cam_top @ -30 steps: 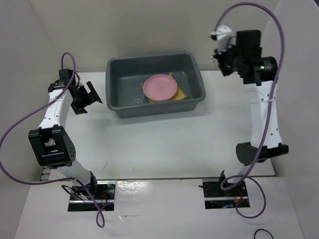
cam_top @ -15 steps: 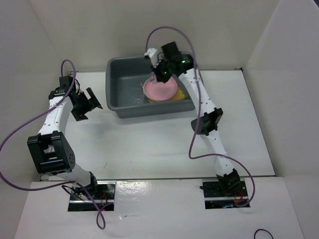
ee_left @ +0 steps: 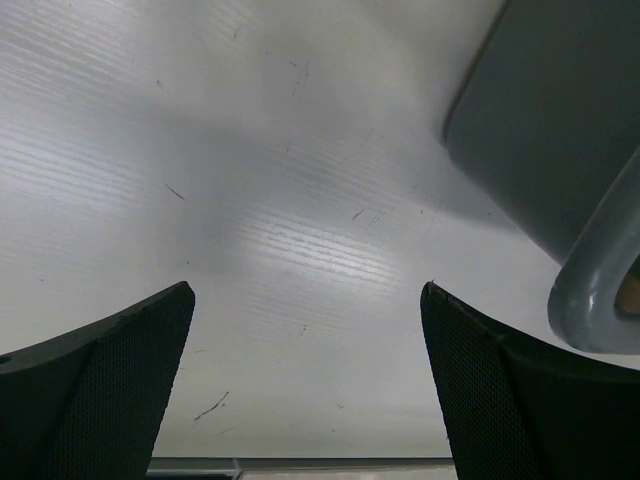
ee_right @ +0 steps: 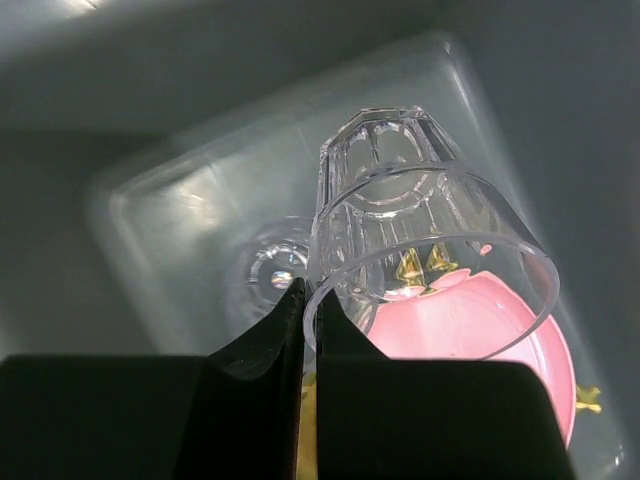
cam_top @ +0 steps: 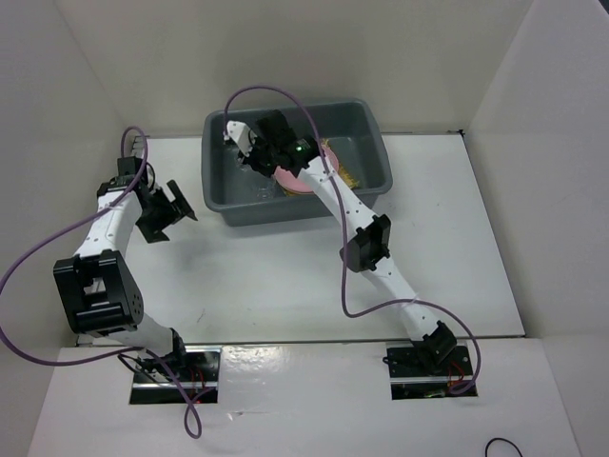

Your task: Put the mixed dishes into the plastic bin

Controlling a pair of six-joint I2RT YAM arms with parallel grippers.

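Note:
The grey-blue plastic bin point(cam_top: 214, 181) stands at the back of the table. In it lie the pink plate point(cam_top: 293, 181) on the yellow bamboo mat point(cam_top: 348, 177) and a clear cup point(ee_right: 272, 268) on the floor. My right gripper point(cam_top: 249, 152) is over the bin's left half. It is shut point(ee_right: 312, 300) on the rim of a second clear plastic cup point(ee_right: 420, 220), held above the bin's floor, left of the pink plate point(ee_right: 470, 340). My left gripper point(cam_top: 171, 205) is open and empty over the table point(ee_left: 305, 340), left of the bin's corner point(ee_left: 570, 130). The cream dish is not in view.
White walls close in the table at the back and both sides. The right arm's links and purple cable point(cam_top: 276, 92) reach across the bin's front rim. The left arm's purple cable point(cam_top: 29, 252) loops out to the left.
My right arm has swung from high at the far right down over the bin, then leftward across it, carrying the cup. The left arm has hardly moved.

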